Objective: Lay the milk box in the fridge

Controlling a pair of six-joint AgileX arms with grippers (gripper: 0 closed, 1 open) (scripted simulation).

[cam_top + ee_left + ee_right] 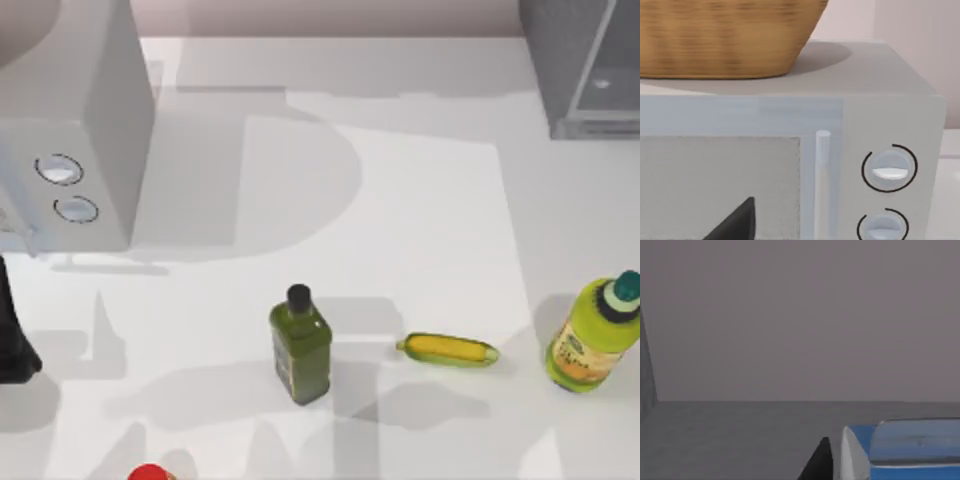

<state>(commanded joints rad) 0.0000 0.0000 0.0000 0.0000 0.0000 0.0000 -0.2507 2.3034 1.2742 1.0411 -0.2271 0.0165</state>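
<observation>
The milk box (900,450), white with a blue top, shows close up in the right wrist view. My right gripper (832,465) is shut on it, one dark finger (821,462) lying against its side. Around them are dark grey walls and a grey floor, the inside of the fridge (740,435). From above, the fridge (585,70) stands at the table's far right corner, dark grey with a thin pale frame. My left gripper (737,222) is parked open at the table's left edge, facing the pale grey box with two dials (880,165).
The pale grey dial box (75,130) fills the far left and carries a wicker basket (725,35). A green bottle with a black cap (300,345), a corn cob (448,349) and a yellow-green bottle (595,340) stand across the near half. A red item (150,472) sits at the front edge.
</observation>
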